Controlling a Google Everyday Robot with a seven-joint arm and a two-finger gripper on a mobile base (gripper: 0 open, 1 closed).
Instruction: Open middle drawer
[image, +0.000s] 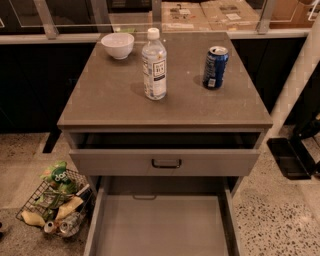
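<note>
— Drawers first: where is the middle drawer (170, 186)?
— At 6 o'clock from the table (115, 95) top, pulled far out and open. Its flat front faces 6 o'clock, with the long axis running 9 to 3. A faint handle (145, 197) shadow falls inside it, left of centre.
— Room around it?
— Tight. The top drawer (120, 162) juts out just above and overhangs its upper edge. The middle drawer (160, 230) is pulled far out below, toward 6. A wire basket (77, 179) stands at 8 o'clock.
— Gripper?
— Out of view; I cannot tell its state.
</note>
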